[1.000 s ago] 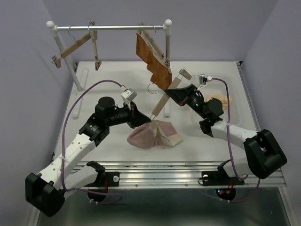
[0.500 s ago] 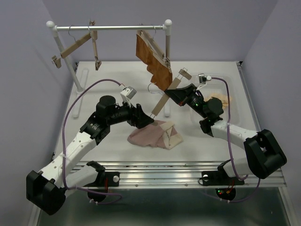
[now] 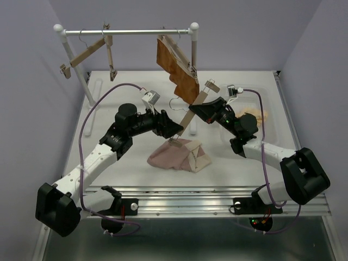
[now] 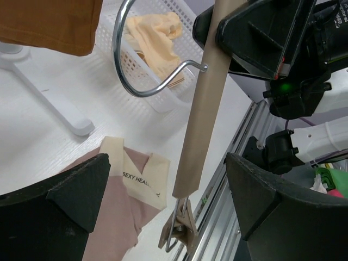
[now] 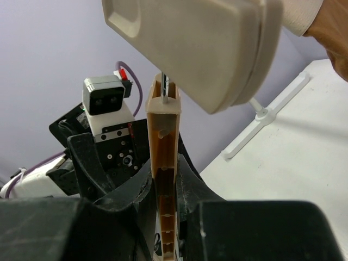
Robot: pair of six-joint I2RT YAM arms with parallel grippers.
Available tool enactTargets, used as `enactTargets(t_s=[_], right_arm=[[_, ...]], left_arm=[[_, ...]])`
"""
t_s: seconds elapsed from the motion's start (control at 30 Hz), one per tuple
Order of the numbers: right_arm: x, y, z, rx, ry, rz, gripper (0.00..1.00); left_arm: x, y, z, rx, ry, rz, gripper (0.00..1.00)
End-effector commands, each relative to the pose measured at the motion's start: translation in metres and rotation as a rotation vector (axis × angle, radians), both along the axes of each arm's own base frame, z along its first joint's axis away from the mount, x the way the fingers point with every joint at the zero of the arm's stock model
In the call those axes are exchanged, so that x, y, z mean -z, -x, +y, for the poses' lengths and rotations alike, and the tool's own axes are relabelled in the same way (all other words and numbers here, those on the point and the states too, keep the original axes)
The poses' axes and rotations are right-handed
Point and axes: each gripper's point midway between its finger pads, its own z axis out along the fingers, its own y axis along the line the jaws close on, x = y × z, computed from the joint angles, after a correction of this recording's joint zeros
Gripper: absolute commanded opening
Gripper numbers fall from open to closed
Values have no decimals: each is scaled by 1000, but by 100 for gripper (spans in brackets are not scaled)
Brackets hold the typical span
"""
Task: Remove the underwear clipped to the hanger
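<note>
White tabletop (image 3: 239, 171) carries the dusty pink fabric briefs (image 3: 174, 156), lying flat, long axis left to right, cream waistband rightward. I see the left arm (image 3: 100, 155) reaching inward, jaws wide well above them. Right arm (image 3: 272, 153) bends inward, jaws clamped on the tilted wooden clip hanger (image 3: 186, 120).
</note>
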Motion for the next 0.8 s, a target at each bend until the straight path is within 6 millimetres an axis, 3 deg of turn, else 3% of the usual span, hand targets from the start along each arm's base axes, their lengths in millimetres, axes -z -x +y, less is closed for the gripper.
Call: enactTargets(t_s=[0.0,0.17,0.23,0.27,0.4,0.43,0.6,0.7,0.77], right_arm=[[-28,8,-4,-17,-62,-98,1],[-25,4,-2,-12,-65,-91,1],[-24,3,-2,-11,-68,-91,1],[-24,4,-2,-16,-71,-94,1],[-19,0,-2,-4,-67,-77,1],[-19,-1,-2,0,-67,-73,1],[-15,-5,-2,18,-40,-68,1],[-10,-7,-1,32,-5,-58,1],[-8,-5,0,27,29,-76,39]], left_arm=[[-38,-1,-15,82,92,-105,99],[-31,7,-30,158,93,-86,86],[-32,7,-32,166,94,-85,74],[-34,7,-32,166,97,-94,54],[-41,10,-32,168,111,-122,18],[-42,9,-31,162,112,-125,3],[-47,8,-24,108,112,-143,0],[-45,-4,-11,-13,92,-138,0],[-46,-12,0,-104,72,-136,0]])
